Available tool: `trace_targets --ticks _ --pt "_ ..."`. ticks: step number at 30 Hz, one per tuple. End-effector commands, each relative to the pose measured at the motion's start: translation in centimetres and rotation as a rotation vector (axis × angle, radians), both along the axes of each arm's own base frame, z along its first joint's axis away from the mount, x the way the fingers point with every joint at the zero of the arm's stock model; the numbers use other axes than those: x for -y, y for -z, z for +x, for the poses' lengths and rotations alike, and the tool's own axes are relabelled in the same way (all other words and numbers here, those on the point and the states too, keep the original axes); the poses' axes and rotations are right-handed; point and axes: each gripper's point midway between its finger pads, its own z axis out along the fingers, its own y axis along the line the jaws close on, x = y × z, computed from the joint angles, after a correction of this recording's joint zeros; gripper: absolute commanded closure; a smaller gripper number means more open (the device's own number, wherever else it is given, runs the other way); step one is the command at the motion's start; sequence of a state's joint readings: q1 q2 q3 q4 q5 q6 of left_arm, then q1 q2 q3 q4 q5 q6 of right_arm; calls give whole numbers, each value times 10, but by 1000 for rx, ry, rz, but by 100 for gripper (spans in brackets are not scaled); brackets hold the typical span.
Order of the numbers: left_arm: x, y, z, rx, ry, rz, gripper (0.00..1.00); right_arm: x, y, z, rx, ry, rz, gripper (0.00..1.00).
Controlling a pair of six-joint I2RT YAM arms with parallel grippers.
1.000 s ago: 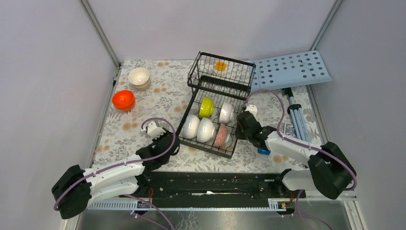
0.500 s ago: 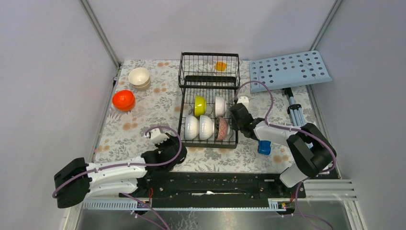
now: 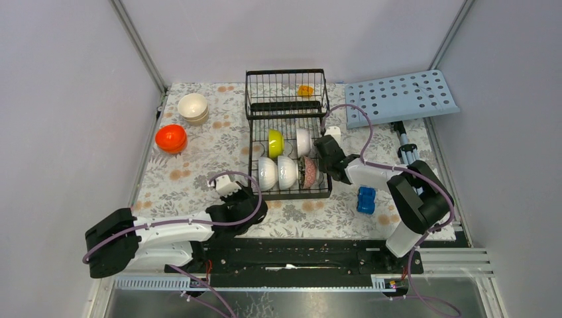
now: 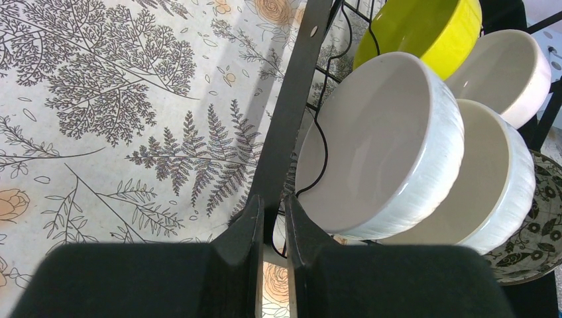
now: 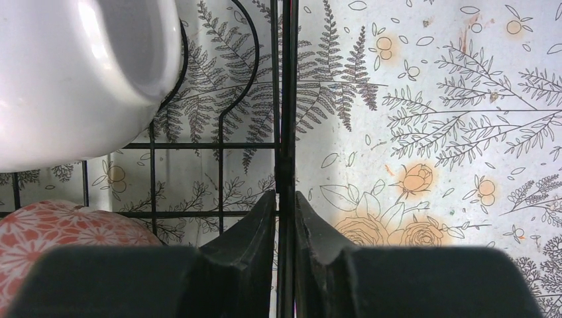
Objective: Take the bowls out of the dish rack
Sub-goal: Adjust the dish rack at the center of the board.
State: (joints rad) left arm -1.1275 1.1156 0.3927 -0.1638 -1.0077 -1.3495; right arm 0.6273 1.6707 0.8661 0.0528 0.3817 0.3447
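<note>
The dish rack (image 3: 289, 129) stands at the middle of the floral-covered desk (image 3: 199, 165), with its raised basket section at the far end and its flat tined base toward the arms. The left hand (image 4: 272, 211) is closed on the rack's left frame bar close to the near-left corner, both fingers pressed against the black bar. The right hand (image 5: 285, 202) is closed on the thin wire rim of the rack's right side, 1 finger on each side of the wire. 5 bowls stand on edge in the base. The far row has a yellow-green bowl (image 3: 274, 143) on the left and a small white bowl (image 3: 303, 141) to its right. The near row has 2 white ribbed bowls (image 4: 384, 146) side by side, then a pink-speckled bowl (image 3: 308, 172) with a dark patterned inside at the right end. A small orange object (image 3: 305, 91) lies on the desk, seen through the wires of the basket section, too small to tell more. At the far left of the desk, outside the rack, an orange bowl (image 3: 171, 138) sits near a stack of cream bowls (image 3: 193, 107). A light-blue perforated board (image 3: 401, 97) lies at the far right, and a small blue object (image 3: 366, 199) lies right of the rack's near corner
</note>
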Motion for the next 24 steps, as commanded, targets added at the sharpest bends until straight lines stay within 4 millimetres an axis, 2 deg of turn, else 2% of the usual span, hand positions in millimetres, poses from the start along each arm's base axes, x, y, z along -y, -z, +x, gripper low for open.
trace_targets --ticks 1,4,8,16,24 --pt "80 19 -46 -238 300 -234 100 -64 -24 -24 -36 -180 194 86" --pt "77 17 -44 -233 286 -225 100 -55 -29 -26 -27 -155 167 63" --pt "75 15 -44 -235 277 -214 100 -42 -36 -29 -24 -125 134 47" --pt "68 16 -44 -237 254 -203 100 -21 -48 -32 1 -77 69 41" --pt "61 15 -43 -228 238 -194 100 6 -47 -41 17 -9 14 40"
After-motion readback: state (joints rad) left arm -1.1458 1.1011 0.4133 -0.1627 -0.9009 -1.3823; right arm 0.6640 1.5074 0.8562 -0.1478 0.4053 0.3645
